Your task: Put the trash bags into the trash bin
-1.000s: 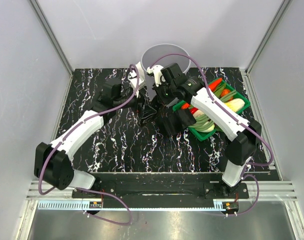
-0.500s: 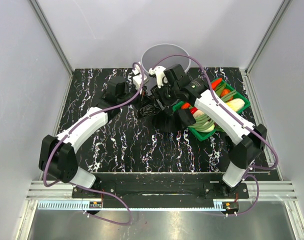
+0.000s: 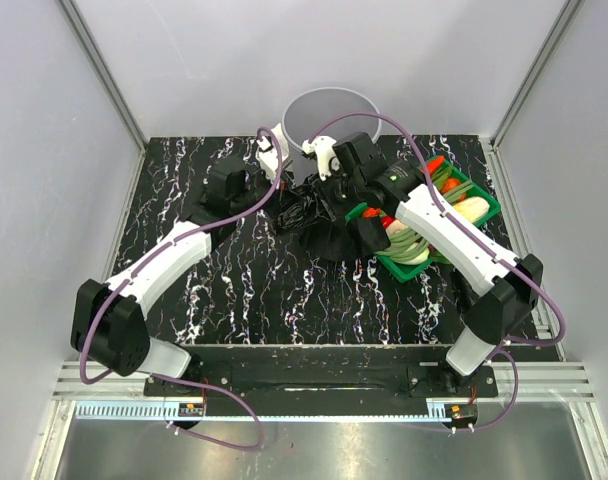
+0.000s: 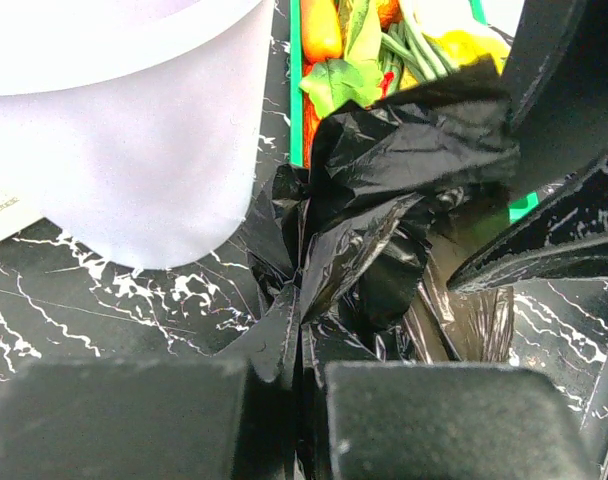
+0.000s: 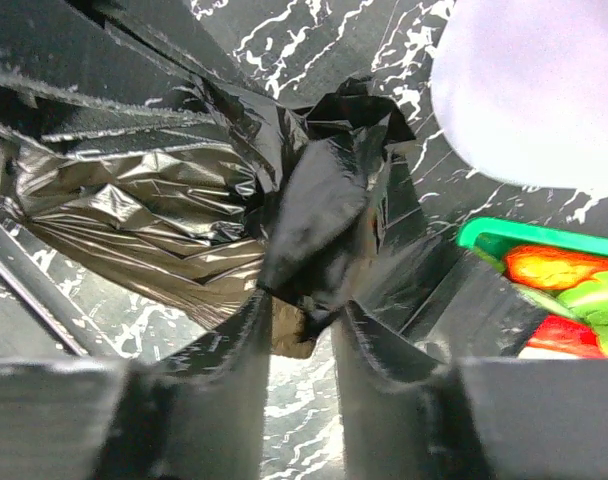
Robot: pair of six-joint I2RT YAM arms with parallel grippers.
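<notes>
The black crinkly trash bag (image 3: 322,228) is held bunched above the marble table just in front of the light-grey trash bin (image 3: 329,108). My left gripper (image 3: 284,205) comes from the left and is shut on a thin fold of the bag (image 4: 404,170); in the left wrist view the left gripper (image 4: 302,345) has film pinched between its jaws, with the bin (image 4: 124,130) close at upper left. My right gripper (image 3: 321,195) is closing on a thick bunch of the bag (image 5: 324,210) from the right, and in the right wrist view the right gripper (image 5: 302,300) has that bunch at its tips.
A green basket (image 3: 490,205) of vegetables stands right of the bag, under the right arm, its rim (image 5: 494,232) beside the bin (image 5: 534,90). Both arms crowd the space in front of the bin. Grey walls enclose the table.
The left gripper has shut on the bag. The right gripper let go, opened, and narrowed again around a bunch of the bag, which has been spread slightly wider.
</notes>
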